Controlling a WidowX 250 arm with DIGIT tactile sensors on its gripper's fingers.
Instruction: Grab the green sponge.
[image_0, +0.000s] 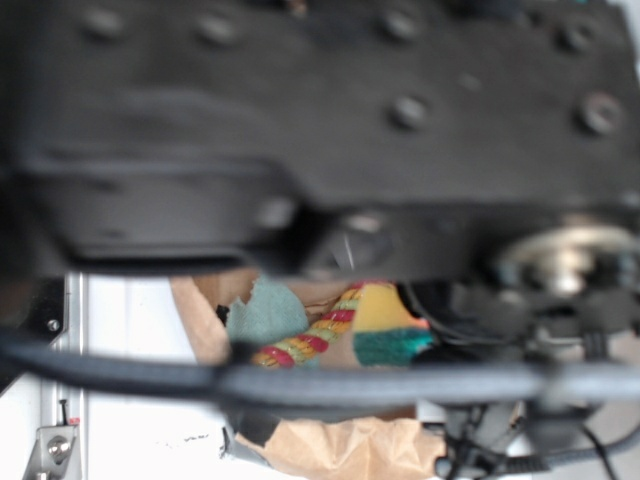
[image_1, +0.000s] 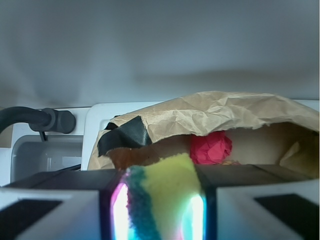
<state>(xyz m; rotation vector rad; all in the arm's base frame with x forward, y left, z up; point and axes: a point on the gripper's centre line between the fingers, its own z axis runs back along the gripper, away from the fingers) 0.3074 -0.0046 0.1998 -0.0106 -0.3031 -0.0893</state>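
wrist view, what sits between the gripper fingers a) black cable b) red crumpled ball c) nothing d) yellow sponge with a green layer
d: the green sponge, yellow foam with a dark green side, sits wedged between the two fingers of the gripper, while the red crumpled ball lies farther back under the brown paper.

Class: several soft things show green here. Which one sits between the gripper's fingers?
The green sponge: a yellow foam block with a dark green layer on its left side, wedged between the gripper fingers in the wrist view. The flat teal cloth lies apart, untouched.
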